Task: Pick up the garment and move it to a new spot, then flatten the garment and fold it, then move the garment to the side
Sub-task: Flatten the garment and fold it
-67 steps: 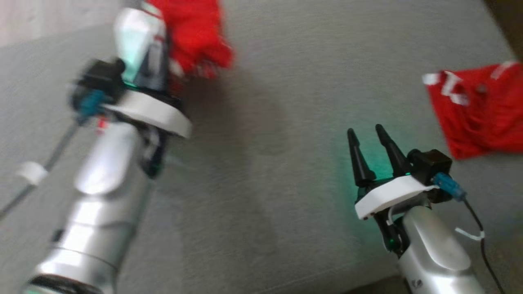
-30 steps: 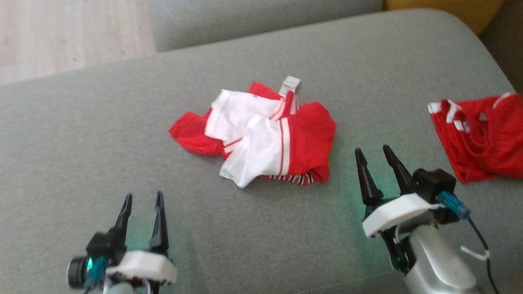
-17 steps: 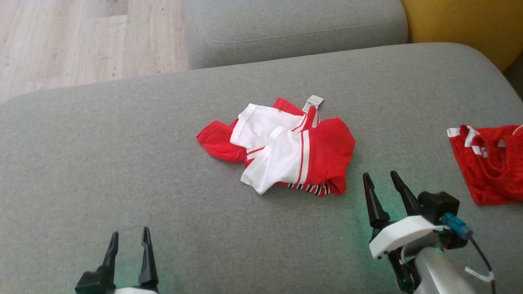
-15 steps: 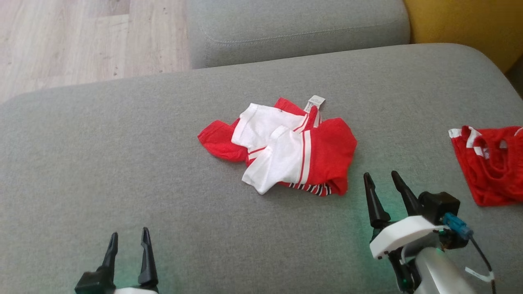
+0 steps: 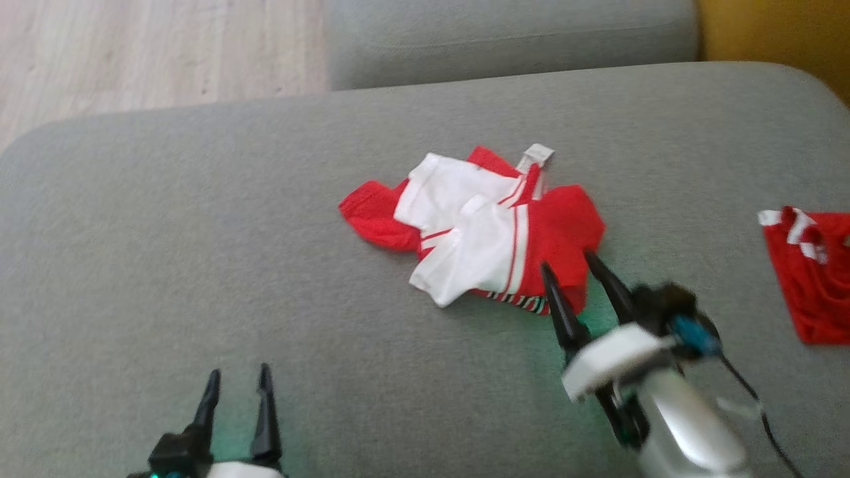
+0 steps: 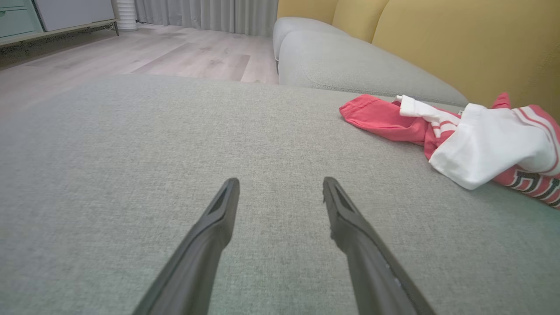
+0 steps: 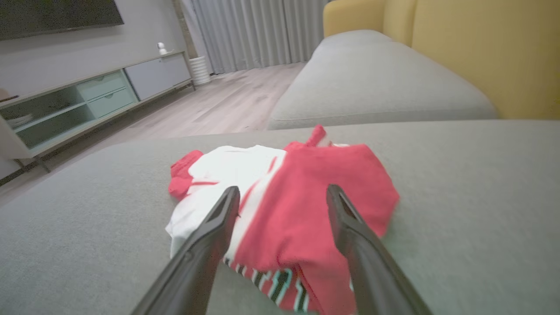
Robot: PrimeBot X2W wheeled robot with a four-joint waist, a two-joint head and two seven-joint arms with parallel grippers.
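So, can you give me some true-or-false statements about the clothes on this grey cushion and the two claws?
The red-and-white garment lies crumpled on the grey cushion. True.
The right gripper is shut on the garment. False: it is open, its tips at the garment's near red edge.
The left gripper holds the garment. False: it is open over bare cushion, apart from the garment.
A second red garment lies farther right on the cushion. True.
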